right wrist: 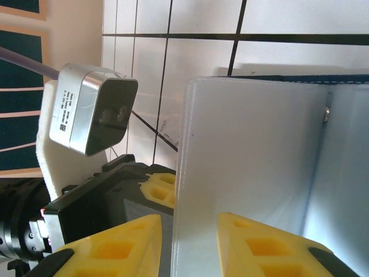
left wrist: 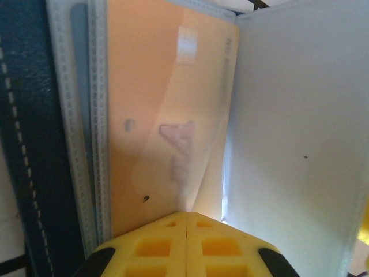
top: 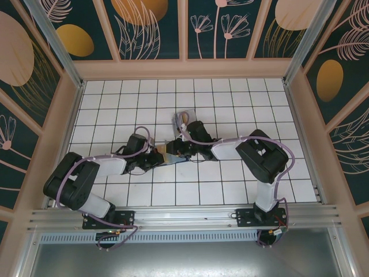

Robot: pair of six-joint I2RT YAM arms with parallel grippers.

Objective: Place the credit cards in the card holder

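A tan-gold credit card (left wrist: 155, 86) lies in a clear ribbed sleeve against the dark blue wallet (left wrist: 34, 144). My left gripper (left wrist: 186, 218) is shut on its near edge. A pale wallet flap (right wrist: 253, 150) stands upright, and my right gripper (right wrist: 190, 225) is closing on it with one finger on each side. In the top view both grippers, left (top: 166, 154) and right (top: 180, 149), meet at mid-table over the wallet. The clear card holder (top: 183, 120) stands just beyond them on the white tiles.
The left arm's wrist camera (right wrist: 92, 115) and yellow fingertips (right wrist: 158, 184) sit close beside the flap. White tiled floor (top: 115, 98) stretches around the arms. Patterned walls (top: 75, 109) close in the left, right and far sides.
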